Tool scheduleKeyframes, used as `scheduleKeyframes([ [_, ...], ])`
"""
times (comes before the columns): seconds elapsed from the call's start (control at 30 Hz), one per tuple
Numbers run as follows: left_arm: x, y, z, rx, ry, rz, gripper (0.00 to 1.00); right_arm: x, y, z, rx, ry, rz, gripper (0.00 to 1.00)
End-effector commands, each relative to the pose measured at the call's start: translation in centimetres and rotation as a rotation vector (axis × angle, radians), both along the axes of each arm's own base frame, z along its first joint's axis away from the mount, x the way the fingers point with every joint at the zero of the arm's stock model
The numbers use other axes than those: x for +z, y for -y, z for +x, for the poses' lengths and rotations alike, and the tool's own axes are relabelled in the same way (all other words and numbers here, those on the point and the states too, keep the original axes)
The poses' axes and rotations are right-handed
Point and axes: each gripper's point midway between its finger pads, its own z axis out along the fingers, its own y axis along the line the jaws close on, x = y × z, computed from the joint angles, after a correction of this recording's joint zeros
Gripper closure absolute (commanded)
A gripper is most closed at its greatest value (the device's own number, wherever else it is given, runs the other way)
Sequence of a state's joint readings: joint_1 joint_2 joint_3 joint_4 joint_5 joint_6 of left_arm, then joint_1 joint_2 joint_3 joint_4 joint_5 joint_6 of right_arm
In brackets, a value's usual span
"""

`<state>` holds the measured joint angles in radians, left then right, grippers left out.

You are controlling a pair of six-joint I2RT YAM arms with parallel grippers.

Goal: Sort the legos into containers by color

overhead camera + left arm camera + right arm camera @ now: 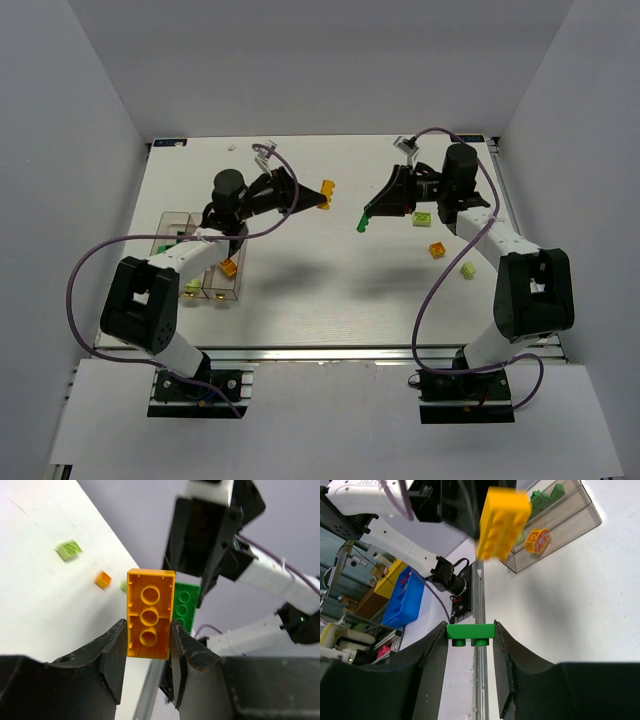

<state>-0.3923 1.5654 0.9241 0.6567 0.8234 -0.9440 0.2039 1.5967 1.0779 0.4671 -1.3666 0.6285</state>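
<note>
Our fingers [112, 652] pinch an orange brick [149, 614], hollow underside toward us. Just behind it we see a green brick [186, 605]; a small orange piece [103, 579] lies near the counter [40, 605] edge.

The left arm [185, 255] and right arm [490, 232] reach forward and bend inward, fingertips raised and pointing toward each other, close but apart. The left hand [318, 196] clamps an orange brick [149, 612]; the right hand [364, 220] clamps a green brick [470, 631].
</note>
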Motion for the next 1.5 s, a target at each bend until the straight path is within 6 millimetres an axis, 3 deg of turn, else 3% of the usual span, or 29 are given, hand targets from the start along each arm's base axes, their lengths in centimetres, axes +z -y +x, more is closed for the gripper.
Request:
scheduleKeyframes([
  [0.0,2.4,-1.5,0.1,0.034,0.070,-0.015,0.74,1.3,0.6,-1.1,0.025,0.065,0.015,1.00],
  [0.2,2.7,-2.2,0.3,0.050,0.076,-0.005,0.74,1.5,0.6,-0.8,0.008,0.085,0.013,1.00],
  [0.23,2.5,-2.6,0.2,0.065,0.074,0.014,0.74,0.8,0.6,-0.5,-0.013,0.076,-0.006,1.00],
  [0.3,2.1,-3.1,0.4,0.093,0.067,0.048,0.74,0.9,0.5,0.3,-0.035,0.112,-0.030,1.00],
  [0.33,0.4,-3.9,0.9,0.134,0.028,0.116,0.74,0.4,0.4,1.0,-0.055,0.178,-0.050,1.00],
  [0.4,0.2,-4.9,1.0,0.184,0.028,0.178,0.74,-0.6,0.3,1.1,-0.075,0.139,-0.098,1.00],
  [0.47,-2.4,-7.4,1.1,0.272,-0.041,0.311,0.75,-1.2,0.1,1.1,-0.082,0.173,-0.131,1.00],
  [0.5,-1.9,-7.9,1.5,0.313,-0.028,0.315,0.75,-1.3,0.0,0.8,-0.075,0.183,-0.133,1.00],
  [0.53,-4.0,-10.0,1.8,0.399,-0.096,0.408,0.75,-1.6,0.0,1.0,-0.086,0.189,-0.149,1.00],
  [0.6,-4.5,-12.6,1.6,0.502,-0.133,0.477,0.75,-2.0,-0.3,0.8,-0.083,0.215,-0.171,1.00],
  [0.67,-6.9,-16.9,1.3,0.652,-0.235,0.606,0.76,-2.5,-0.5,1.2,-0.100,0.235,-0.206,1.00],
  [0.77,-8.9,-22.5,-0.4,0.825,-0.351,0.767,0.82,-3.5,-1.2,1.1,-0.104,0.271,-0.263,1.00],
  [0.9,-10.0,-27.1,-2.3,0.972,-0.422,0.914,0.81,-4.6,-1.8,0.8,-0.100,0.299,-0.313,1.00],
  [1.07,-11.7,-28.4,-2.0,0.980,-0.460,1.011,0.69,-5.2,-2.4,0.7,-0.088,0.297,-0.335,1.00],
  [1.27,-12.3,-28.7,0.1,0.989,-0.443,1.045,0.31,-5.4,-3.0,0.5,-0.079,0.324,-0.370,1.00],
  [1.47,-12.6,-28.4,0.7,0.965,-0.427,1.048,0.20,-5.6,-4.3,0.0,-0.050,0.356,-0.392,1.00],
])
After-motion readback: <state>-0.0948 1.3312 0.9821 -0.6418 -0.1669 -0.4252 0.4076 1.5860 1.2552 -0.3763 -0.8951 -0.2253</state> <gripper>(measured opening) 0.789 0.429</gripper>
